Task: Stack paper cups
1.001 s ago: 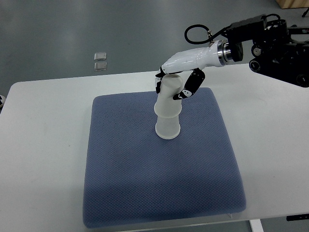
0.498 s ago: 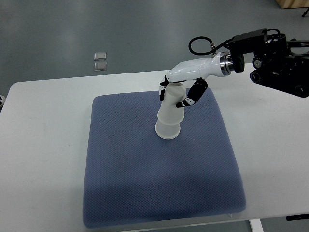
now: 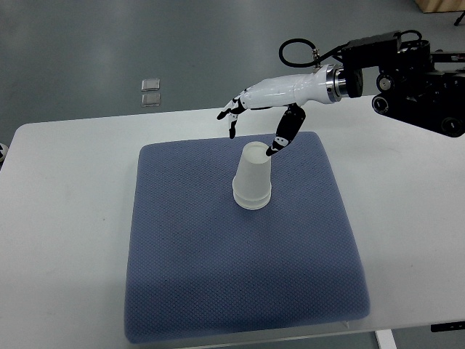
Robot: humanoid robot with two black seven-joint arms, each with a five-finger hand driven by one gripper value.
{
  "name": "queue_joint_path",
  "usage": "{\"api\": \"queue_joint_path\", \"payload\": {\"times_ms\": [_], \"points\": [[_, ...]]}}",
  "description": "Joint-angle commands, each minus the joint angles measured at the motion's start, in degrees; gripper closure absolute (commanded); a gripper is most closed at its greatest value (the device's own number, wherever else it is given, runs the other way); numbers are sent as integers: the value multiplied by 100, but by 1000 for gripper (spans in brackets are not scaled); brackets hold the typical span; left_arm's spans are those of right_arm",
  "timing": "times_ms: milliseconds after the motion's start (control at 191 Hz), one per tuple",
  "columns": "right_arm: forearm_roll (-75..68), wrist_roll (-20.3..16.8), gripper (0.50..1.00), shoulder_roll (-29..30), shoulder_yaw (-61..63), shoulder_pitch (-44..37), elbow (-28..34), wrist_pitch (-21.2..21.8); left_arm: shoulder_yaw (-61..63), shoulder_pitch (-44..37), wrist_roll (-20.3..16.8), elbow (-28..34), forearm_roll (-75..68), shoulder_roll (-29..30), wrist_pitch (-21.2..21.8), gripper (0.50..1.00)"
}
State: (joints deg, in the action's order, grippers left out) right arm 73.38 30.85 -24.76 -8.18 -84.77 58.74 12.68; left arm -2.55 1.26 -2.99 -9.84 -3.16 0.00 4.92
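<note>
Pad (image 3: 218, 291) covers the near table (image 3: 65, 218), prob. a soft, grippy base so cups don't slide. Cups (image 3: 253, 179) stand mouth-down near pad's far-centre, nested into one stack, a bit tilted, free of any grip. Just beyond & above, right hand (image 3: 254, 127) hovers, fingers (image 3: 231, 116) spread wide, thumb tip close by the stack's top, holding nothing; looks like a release. Left arm not visible. Two small clear items (image 3: 150, 92) on far floor.
</note>
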Motion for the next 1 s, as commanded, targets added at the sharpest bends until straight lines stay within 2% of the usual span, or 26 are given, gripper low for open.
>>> {"api": "queue_joint_path", "payload": {"times_ms": [0, 142, 241, 346, 446, 598, 771, 881, 944, 996], "points": [[-104, 0, 589, -64, 124, -154, -3, 68, 0, 5, 0, 0, 0, 0, 0, 500], [-447, -44, 589, -82, 335, -110, -73, 130, 0, -3, 0, 0, 0, 0, 0, 500], [-957, -62, 589, -3, 344, 57, -354, 24, 0, 5, 0, 0, 0, 0, 0, 500], [-2187, -88, 589, 138, 607, 356, -881, -11, 0, -3, 0, 0, 0, 0, 0, 500], [-3478, -343, 589, 261, 880, 690, -1347, -20, 0, 5, 0, 0, 0, 0, 0, 500], [-5158, -448, 589, 481, 1170, 1006, -1699, -90, 0, -3, 0, 0, 0, 0, 0, 500], [-7003, -475, 589, 586, 1302, 1296, -1936, -644, 0, -3, 0, 0, 0, 0, 0, 500], [-7865, -484, 589, 780, 1319, 1472, -1989, -837, 0, 5, 0, 0, 0, 0, 0, 500], [-8375, -501, 589, 876, 1319, 1569, -1989, -1118, 0, 5, 0, 0, 0, 0, 0, 500], [-8813, -659, 589, 911, 1319, 1656, -1989, -1390, 0, -3, 0, 0, 0, 0, 0, 500]]}}
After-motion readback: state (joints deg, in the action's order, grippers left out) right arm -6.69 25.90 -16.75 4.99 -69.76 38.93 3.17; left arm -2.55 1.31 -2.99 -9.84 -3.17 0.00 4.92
